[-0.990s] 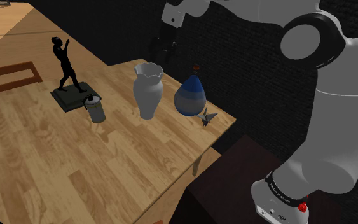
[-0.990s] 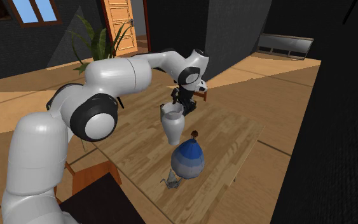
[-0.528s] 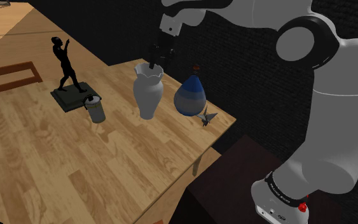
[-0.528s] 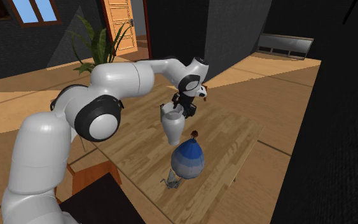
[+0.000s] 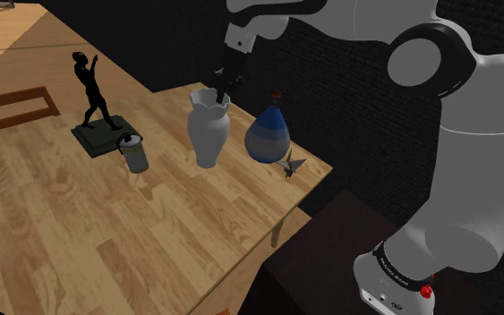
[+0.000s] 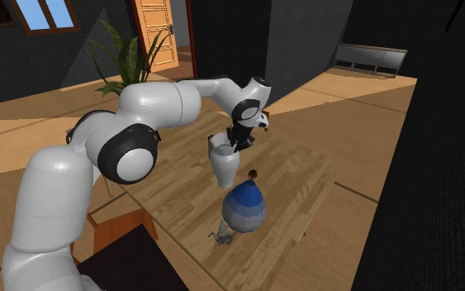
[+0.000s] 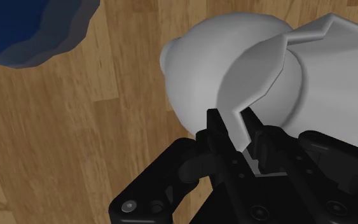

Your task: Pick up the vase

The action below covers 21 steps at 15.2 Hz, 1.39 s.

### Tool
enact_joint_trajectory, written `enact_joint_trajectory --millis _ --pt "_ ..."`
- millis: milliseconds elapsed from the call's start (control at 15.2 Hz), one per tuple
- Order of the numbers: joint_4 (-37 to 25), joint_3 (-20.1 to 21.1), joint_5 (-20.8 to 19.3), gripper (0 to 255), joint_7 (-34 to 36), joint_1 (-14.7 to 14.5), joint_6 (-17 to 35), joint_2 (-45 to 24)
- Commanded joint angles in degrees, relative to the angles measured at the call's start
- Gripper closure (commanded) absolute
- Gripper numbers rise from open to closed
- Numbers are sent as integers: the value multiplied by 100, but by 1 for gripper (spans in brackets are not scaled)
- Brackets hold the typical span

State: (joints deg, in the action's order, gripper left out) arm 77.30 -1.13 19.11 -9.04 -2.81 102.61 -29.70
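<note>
**Grasping of a white vase at its rim**

Clasping of the white vase [image 5: 209, 132] by the all-black gripper [image 5: 223, 87] is shown in three views. The vase is plain, matte and pale grey-white, with a rounded body, a narrower foot and a flared, scalloped rim. It stands upright on the wooden table [image 5: 106, 233], whose top is drawn as light planks with visible grain. The gripper is closed on the rim from above. In the wrist view one lobe of the rim wall is pinched between the two black fingers [image 7: 216, 132], one finger lying against each face of the wall. What the vase holds cannot be made out.

Just beside the white vase, toward the shoulder view's right, a blue vase [image 5: 268, 136] is seen. It has a bulbous, glossy body banded in lighter and darker blue and a narrow neck topped by a small dark knob. A small grey star-shaped object [image 5: 292, 164] lies near its foot at the table's corner. Toward the shoulder view's left stand a small cylindrical jar [image 5: 134, 153] and a dark figurine [image 5: 91, 89] on a flat square base.
</note>
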Motion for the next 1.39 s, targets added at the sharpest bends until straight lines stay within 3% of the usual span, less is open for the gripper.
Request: enact_joint_trajectory --millis 0,198,1320 --pt "-1 2 3 255 0 -2 0 -1" --pt "19 3 3 255 1 -4 9 11" --pt "-1158 8 -50 255 331 51 -1102 -9"
